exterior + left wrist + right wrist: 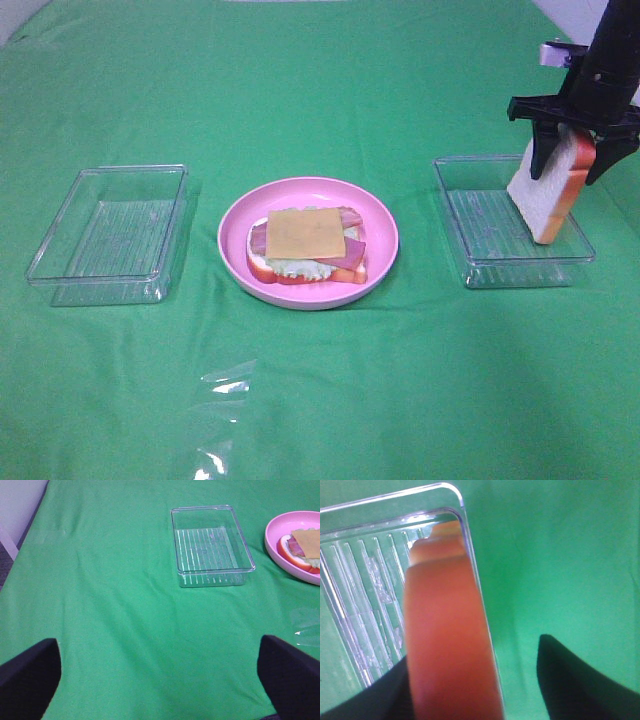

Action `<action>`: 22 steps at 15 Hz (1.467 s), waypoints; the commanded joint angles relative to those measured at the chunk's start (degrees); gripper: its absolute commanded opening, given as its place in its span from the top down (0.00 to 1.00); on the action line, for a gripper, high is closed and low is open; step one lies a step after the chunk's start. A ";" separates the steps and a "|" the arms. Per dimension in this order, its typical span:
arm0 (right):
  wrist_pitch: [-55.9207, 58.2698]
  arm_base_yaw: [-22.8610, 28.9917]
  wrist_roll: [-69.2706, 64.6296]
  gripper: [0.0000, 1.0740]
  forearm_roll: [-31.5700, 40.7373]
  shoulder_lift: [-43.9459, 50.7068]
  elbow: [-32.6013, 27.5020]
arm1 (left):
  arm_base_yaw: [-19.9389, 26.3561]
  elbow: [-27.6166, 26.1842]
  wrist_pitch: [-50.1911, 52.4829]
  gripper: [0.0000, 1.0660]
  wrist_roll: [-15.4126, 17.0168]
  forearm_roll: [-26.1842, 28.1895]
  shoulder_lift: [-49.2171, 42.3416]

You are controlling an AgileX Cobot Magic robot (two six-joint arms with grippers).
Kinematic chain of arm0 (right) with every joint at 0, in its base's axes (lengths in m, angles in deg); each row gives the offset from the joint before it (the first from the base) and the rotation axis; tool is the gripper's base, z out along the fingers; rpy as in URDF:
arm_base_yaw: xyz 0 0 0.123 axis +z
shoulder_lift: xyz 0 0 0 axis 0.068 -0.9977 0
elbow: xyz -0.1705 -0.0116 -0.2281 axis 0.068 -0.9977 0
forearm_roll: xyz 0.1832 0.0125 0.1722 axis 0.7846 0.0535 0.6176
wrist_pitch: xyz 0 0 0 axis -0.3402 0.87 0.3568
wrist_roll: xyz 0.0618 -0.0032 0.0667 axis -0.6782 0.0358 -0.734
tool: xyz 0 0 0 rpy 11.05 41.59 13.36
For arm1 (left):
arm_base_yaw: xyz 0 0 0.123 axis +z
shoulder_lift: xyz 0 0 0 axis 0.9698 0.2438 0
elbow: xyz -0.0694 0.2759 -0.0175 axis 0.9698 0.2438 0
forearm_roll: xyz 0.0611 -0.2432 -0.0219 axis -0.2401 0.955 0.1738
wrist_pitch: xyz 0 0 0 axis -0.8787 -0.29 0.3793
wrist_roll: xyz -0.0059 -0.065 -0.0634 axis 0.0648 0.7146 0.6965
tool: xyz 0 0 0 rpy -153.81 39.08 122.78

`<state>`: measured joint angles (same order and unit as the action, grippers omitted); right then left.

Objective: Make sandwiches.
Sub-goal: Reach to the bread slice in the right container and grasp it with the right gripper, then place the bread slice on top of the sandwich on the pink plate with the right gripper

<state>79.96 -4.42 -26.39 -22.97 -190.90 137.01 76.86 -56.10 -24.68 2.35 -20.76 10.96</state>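
An open-faced sandwich (308,245) lies on the pink plate (385,225): white bread with an orange-brown crust, lettuce, bacon strips and a yellow cheese square on top. It also shows in the left wrist view as sandwich (302,550). A second bread slice (545,195) stands tilted on edge in the right clear tray (480,215). My right gripper (567,172) straddles its top. In the right wrist view the slice's crust (450,645) touches one finger, with a gap to the other finger (570,680). My left gripper (160,685) is open and empty over bare cloth.
An empty clear tray (110,235) sits left of the plate, also seen as tray (210,550). A scrap of clear plastic film (225,385) lies on the green cloth in front of the plate. Green cloth covers the whole table.
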 commanded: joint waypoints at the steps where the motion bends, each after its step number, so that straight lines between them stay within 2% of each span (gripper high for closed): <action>1: 6.70 -0.11 0.06 0.58 -0.17 0.17 0.40 | 0.17 0.17 0.92 0.06 0.29 0.23 -1.03; 3: 6.53 -0.11 0.06 0.66 -0.17 0.17 0.40 | 0.17 0.17 0.92 0.06 0.29 0.23 -1.03; 5: 6.42 -0.11 0.06 0.79 -0.17 0.17 0.40 | 0.17 0.17 0.92 0.06 0.29 0.23 -1.03; 7: 6.53 -0.11 0.06 0.96 -0.17 0.17 0.40 | 0.17 0.17 0.92 0.06 0.29 0.23 -1.03; 8: 6.76 -0.11 0.11 1.00 -0.17 0.17 0.40 | 0.17 0.17 0.92 0.06 0.29 0.23 -1.03; 17: 6.76 0.00 0.06 1.00 4.81 4.87 0.40 | 0.17 0.17 0.92 0.06 0.29 0.23 -1.03; 22: 6.76 0.00 0.17 1.00 13.35 13.52 -0.40 | 0.17 0.17 0.92 0.06 0.29 0.23 -1.03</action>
<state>80.07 -4.42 -26.33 -10.48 -178.24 136.84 76.86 -56.10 -24.68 2.35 -20.76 10.96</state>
